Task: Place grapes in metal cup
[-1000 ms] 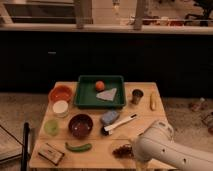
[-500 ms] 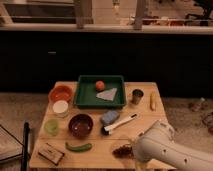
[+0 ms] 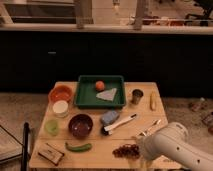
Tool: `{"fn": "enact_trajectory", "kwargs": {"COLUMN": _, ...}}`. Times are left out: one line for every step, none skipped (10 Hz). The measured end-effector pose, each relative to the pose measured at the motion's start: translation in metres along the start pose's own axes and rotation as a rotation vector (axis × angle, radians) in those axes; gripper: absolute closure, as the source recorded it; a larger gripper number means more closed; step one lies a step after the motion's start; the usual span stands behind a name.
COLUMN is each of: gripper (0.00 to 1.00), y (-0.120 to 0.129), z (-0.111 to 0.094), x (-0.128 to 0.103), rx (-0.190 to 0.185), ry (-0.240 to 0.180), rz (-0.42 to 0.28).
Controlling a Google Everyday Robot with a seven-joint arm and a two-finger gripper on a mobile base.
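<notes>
Quick status from my end of the remote link: the grapes (image 3: 126,150) are lying flat on the wooden worktop (image 3: 100,141) near its front edge, a bit right of centre, and they're not in anything. The metal cup (image 3: 137,96) is standing upright way back toward the far right side, just off the right edge of the green tray (image 3: 80,93), so well apart from the grapes. The arm (image 3: 172,147) comes in from the bottom right as a big white elbow, and the gripper (image 3: 143,159) is down at the front edge just beside the grapes on their right. The arm's casing hides most of it, so I honestly can't tell if it's spread or pinched. In the tray there's a round orange fruit (image 3: 100,85) and a pale wedge-shaped thing (image 3: 107,94). On the left side I've got an orange bowl (image 3: 60,93), a white round container (image 3: 60,108) in front of it, then a dark red bowl (image 3: 80,125). A green pepper (image 3: 78,147) lies left of the grapes, and a brush (image 3: 119,124) with a white handle sits between the tray and the grapes.
</notes>
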Motion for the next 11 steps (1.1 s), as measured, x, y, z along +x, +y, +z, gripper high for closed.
{"fn": "enact_trajectory", "kwargs": {"gripper": 0.2, "y": -0.003, "z": 0.002, "x": 0.002, "rx": 0.007, "ry": -0.031, "rz": -0.011}}
{"fn": "enact_trajectory", "kwargs": {"gripper": 0.2, "y": -0.004, "z": 0.003, "x": 0.006, "rx": 0.009, "ry": -0.052, "rz": -0.012}}
{"fn": "enact_trajectory", "kwargs": {"gripper": 0.2, "y": -0.007, "z": 0.008, "x": 0.008, "rx": 0.005, "ry": -0.065, "rz": -0.016}}
{"fn": "enact_trajectory", "kwargs": {"gripper": 0.2, "y": -0.013, "z": 0.017, "x": 0.011, "rx": -0.004, "ry": -0.085, "rz": -0.022}}
{"fn": "enact_trajectory", "kwargs": {"gripper": 0.2, "y": -0.016, "z": 0.022, "x": 0.011, "rx": -0.014, "ry": -0.098, "rz": -0.026}}
{"fn": "enact_trajectory", "kwargs": {"gripper": 0.2, "y": -0.017, "z": 0.026, "x": 0.012, "rx": -0.023, "ry": -0.104, "rz": -0.026}}
{"fn": "enact_trajectory", "kwargs": {"gripper": 0.21, "y": -0.021, "z": 0.036, "x": 0.008, "rx": -0.039, "ry": -0.116, "rz": -0.035}}
{"fn": "enact_trajectory", "kwargs": {"gripper": 0.24, "y": -0.021, "z": 0.042, "x": 0.006, "rx": -0.049, "ry": -0.122, "rz": -0.04}}
{"fn": "enact_trajectory", "kwargs": {"gripper": 0.34, "y": -0.021, "z": 0.048, "x": 0.006, "rx": -0.059, "ry": -0.127, "rz": -0.043}}
{"fn": "enact_trajectory", "kwargs": {"gripper": 0.43, "y": -0.022, "z": 0.053, "x": 0.005, "rx": -0.065, "ry": -0.13, "rz": -0.045}}
{"fn": "enact_trajectory", "kwargs": {"gripper": 0.54, "y": -0.022, "z": 0.058, "x": 0.003, "rx": -0.071, "ry": -0.134, "rz": -0.045}}
